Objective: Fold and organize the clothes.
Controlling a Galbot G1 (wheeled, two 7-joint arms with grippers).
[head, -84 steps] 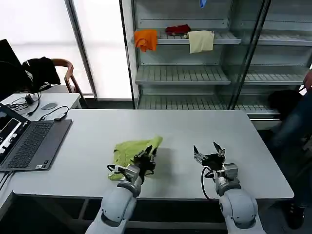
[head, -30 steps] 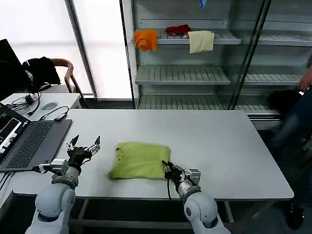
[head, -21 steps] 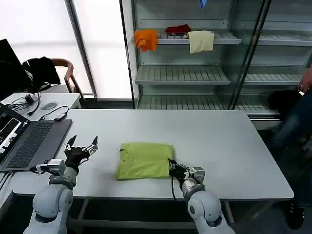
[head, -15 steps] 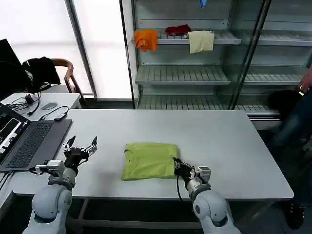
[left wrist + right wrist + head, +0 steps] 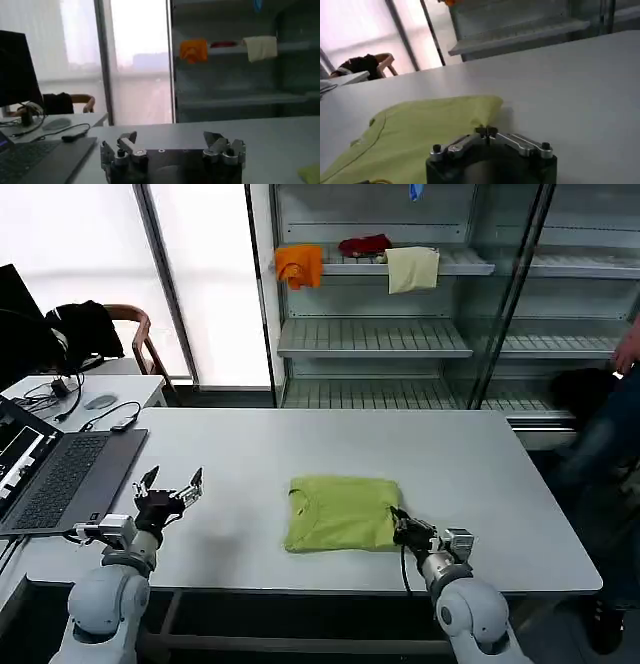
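The lime-green T-shirt (image 5: 340, 512) lies folded into a flat rectangle near the front middle of the grey table (image 5: 330, 449), its crew neck toward the left. My right gripper (image 5: 403, 530) is shut on the shirt's near right edge; the right wrist view shows its fingertips (image 5: 486, 131) pinching the green cloth (image 5: 420, 135). My left gripper (image 5: 168, 485) hovers open over bare table at the front left, well apart from the shirt, and its spread fingers (image 5: 128, 141) hold nothing.
An open laptop (image 5: 50, 474) sits on the table's left end, with cables and a mouse on a side desk (image 5: 90, 396). Metal shelves (image 5: 380, 334) behind carry orange (image 5: 300, 264), red and cream cloths. A person's leg (image 5: 610, 434) stands at the right edge.
My right gripper has dragged the folded shirt to the right along the front of the table. The left gripper has stayed open at the front left.
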